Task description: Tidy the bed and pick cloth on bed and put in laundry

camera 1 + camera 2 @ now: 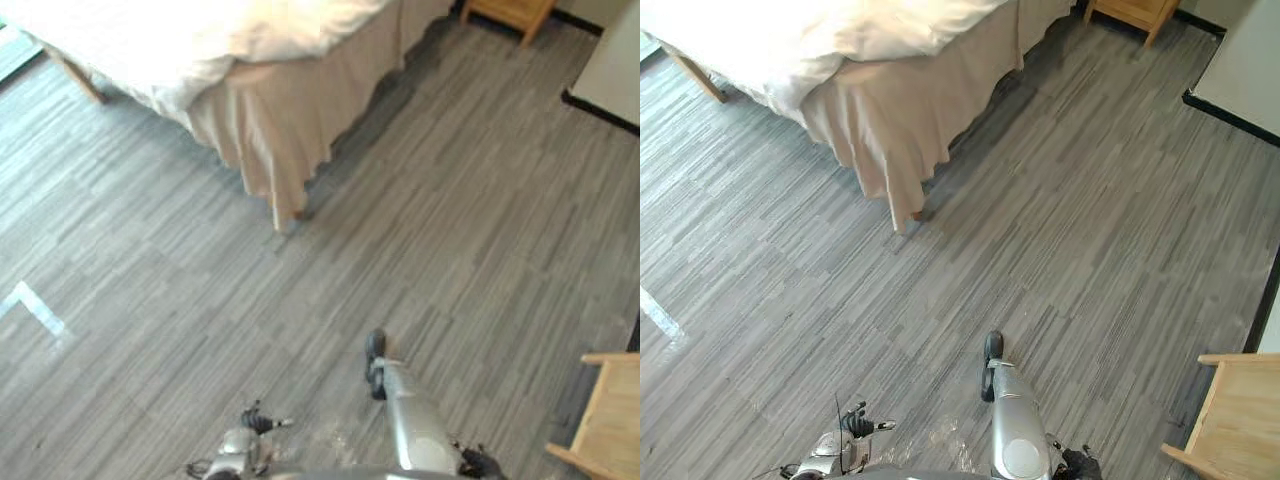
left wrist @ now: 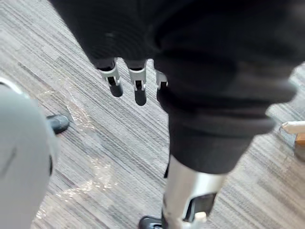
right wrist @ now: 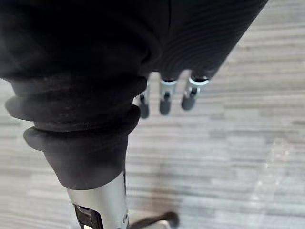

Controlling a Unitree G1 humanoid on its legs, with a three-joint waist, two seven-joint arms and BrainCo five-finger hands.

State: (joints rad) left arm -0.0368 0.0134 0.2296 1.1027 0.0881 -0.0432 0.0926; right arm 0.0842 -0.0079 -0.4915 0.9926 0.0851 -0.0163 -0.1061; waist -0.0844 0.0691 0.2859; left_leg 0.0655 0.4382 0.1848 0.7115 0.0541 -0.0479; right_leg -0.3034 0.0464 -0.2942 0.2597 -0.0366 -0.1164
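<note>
Left hand (image 2: 137, 86): fingers (image 2: 115, 82) straight and relaxed, holding nothing, hanging above the grey plank floor (image 2: 105, 143). Right hand (image 3: 165, 98): fingers (image 3: 190, 95) loosely extended, empty, over the same floor. Well ahead of both hands, toward the left hand's side, stands the bed (image 1: 280, 130), its beige skirt reaching the floor and a rumpled white duvet (image 1: 190, 40) on top. Whether a separate cloth lies on it cannot be told. Farther ahead on the right hand's side is a wooden nightstand (image 1: 512, 12); nearer on that side, a pale wooden frame (image 1: 612, 420). A white tape mark (image 1: 35, 308) lies on the floor toward the left hand's side.
</note>
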